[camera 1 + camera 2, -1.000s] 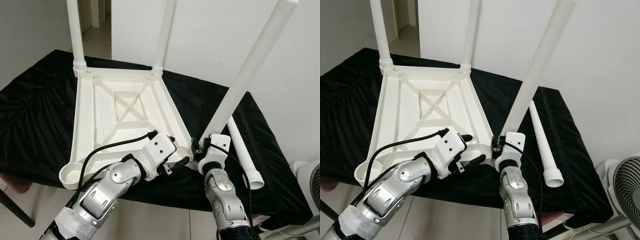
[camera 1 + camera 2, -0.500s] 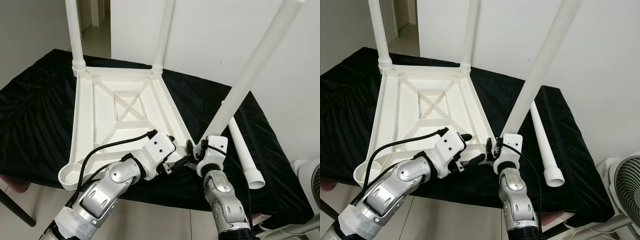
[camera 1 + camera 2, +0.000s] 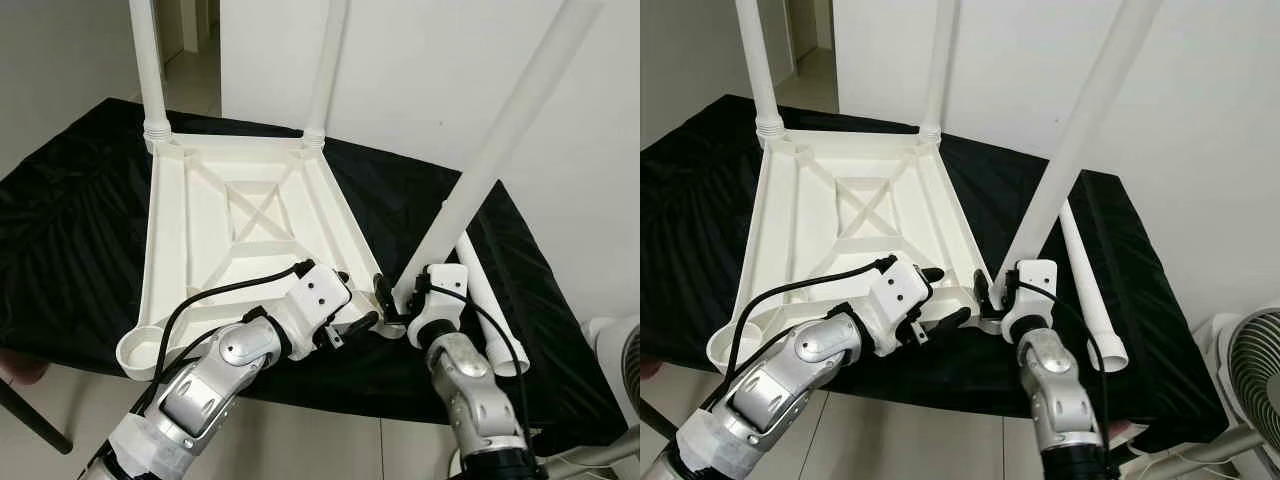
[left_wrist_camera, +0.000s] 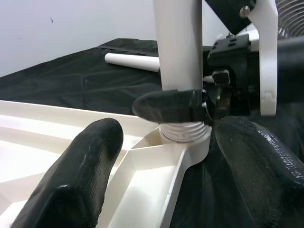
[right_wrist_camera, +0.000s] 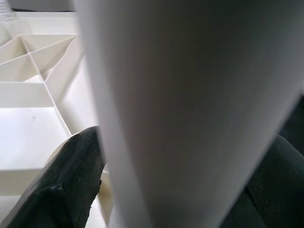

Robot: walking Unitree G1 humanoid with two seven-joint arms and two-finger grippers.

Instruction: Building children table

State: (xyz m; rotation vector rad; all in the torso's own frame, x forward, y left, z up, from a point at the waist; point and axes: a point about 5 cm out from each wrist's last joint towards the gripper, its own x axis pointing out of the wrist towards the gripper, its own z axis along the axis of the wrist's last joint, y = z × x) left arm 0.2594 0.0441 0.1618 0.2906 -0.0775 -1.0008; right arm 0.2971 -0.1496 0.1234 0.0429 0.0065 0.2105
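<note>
Table leg [image 3: 500, 160] (tilted) sits clamped in the right gripper [image 3: 395, 298].

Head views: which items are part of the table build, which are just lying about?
Part of the job:
- upturned white tabletop
- two fitted legs at the far corners
- third leg, tilted at the near right socket, held by the right gripper
- spare leg lying on the cloth
- left gripper, open beside that socket

Lying about:
- black cloth
- fan
</note>
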